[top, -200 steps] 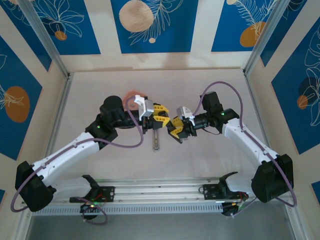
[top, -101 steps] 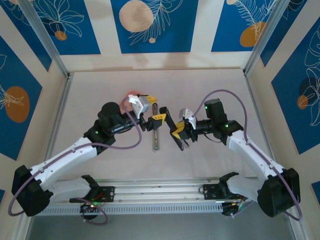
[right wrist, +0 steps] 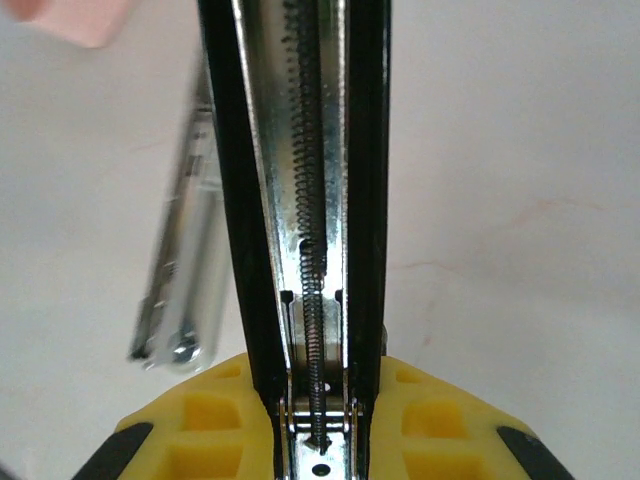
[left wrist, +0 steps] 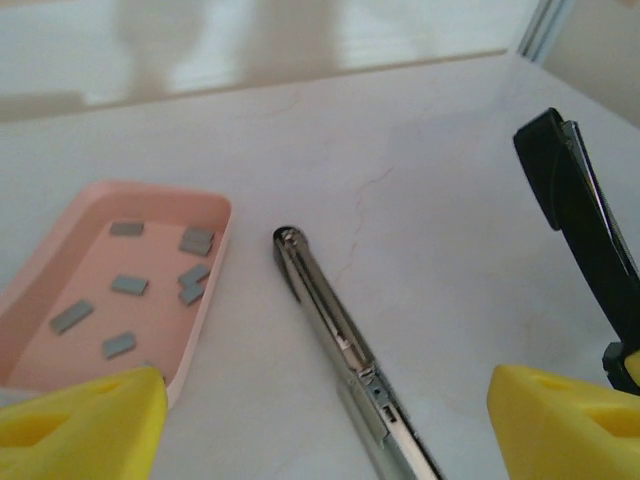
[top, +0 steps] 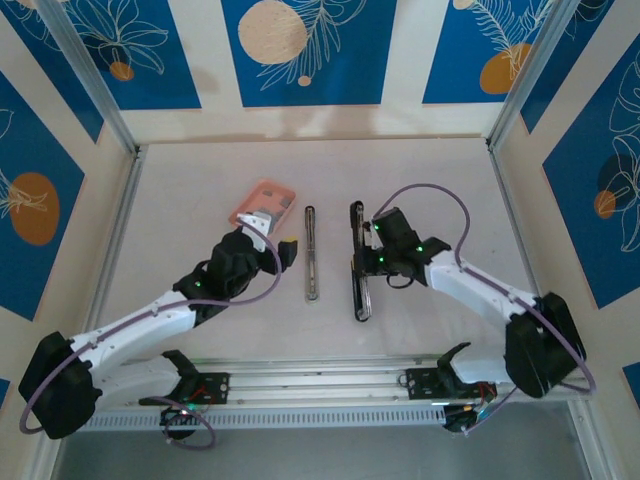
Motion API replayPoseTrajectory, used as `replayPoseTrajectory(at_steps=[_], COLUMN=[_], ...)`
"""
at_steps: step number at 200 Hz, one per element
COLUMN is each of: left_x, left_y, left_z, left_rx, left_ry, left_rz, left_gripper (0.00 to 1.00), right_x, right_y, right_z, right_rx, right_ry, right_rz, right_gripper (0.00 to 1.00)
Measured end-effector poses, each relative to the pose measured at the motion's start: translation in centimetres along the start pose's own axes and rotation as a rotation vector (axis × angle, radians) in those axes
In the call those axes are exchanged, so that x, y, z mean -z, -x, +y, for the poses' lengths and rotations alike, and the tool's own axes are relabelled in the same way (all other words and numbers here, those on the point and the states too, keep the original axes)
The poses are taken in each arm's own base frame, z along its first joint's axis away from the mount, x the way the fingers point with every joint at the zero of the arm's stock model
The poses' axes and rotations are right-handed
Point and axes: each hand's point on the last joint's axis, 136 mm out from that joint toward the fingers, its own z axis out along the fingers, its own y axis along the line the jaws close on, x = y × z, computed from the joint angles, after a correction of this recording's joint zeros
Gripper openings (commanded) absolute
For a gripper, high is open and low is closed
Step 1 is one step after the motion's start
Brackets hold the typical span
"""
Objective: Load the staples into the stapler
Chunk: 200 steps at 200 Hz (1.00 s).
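The stapler is in two parts, one on the table and one held above it. Its silver bar [top: 311, 255] [left wrist: 330, 330] rests flat mid-table. Just right of it is the black top arm [top: 358, 262] [right wrist: 310, 180], spring side up. My right gripper [top: 366, 258] [right wrist: 315, 410] is shut on that arm near its hinge end. My left gripper [top: 278, 248] [left wrist: 325, 415] is open and holds nothing, hovering between the tray and the near half of the silver bar. Several small grey staples [left wrist: 130, 285] lie in the salmon-pink tray [top: 264, 201] [left wrist: 212, 300].
The pink tray sits left of the silver bar, and a corner of it [right wrist: 80, 18] shows in the right wrist view. The bar's end [right wrist: 180, 300] lies just left of my right fingers. Patterned walls and metal rails [top: 115, 250] close in the table.
My left gripper opened, let go of the stapler and drew back toward the near left. My right gripper lowered the black top arm toward the table, right of the silver bar.
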Motion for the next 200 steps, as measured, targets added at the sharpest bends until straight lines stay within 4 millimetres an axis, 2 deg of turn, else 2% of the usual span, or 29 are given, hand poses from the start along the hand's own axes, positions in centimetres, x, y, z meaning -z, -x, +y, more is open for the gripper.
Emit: replayPoseTrajectory(at_steps=[21, 66, 104, 128, 139, 175, 200], left_x=[-0.3, -0.7, -0.8, -0.8, -0.8, -1.0, -1.3], left_y=[-1.0, -2.5, -2.9, -2.9, -2.9, -3.3, -3.8], left_z=[0.5, 1.1, 1.5, 1.6, 1.7, 2.3, 2.7], left_rx=[0.024, 0.047, 0.048, 0.05, 0.052, 0.074, 0.091], left_ry=[0.027, 0.059, 0.081, 0.086, 0.088, 0.105, 0.118], left_rz=[0.028, 0.073, 0.088, 0.087, 0.087, 0.099, 0.115], left_gripper=[0.83, 0.84, 0.85, 0.86, 0.86, 0.87, 0.87], right_x=[-1.5, -4.9, -7.6, -8.6, -8.8, -9.3, -9.3], right_y=[1.3, 4.0, 4.2, 4.1, 4.0, 3.4, 3.1], right_z=[-0.3, 0.7, 1.1, 1.4, 1.6, 1.8, 1.8], right_rx=[-0.07, -0.127, -0.13, -0.126, -0.121, -0.115, -0.107], right_ry=[-0.077, -0.134, -0.173, -0.191, -0.197, -0.208, -0.207], right_rz=[0.032, 0.071, 0.139, 0.177, 0.19, 0.222, 0.233], right_gripper=[0.0, 0.0, 0.0, 0.0, 0.06, 0.4, 0.44])
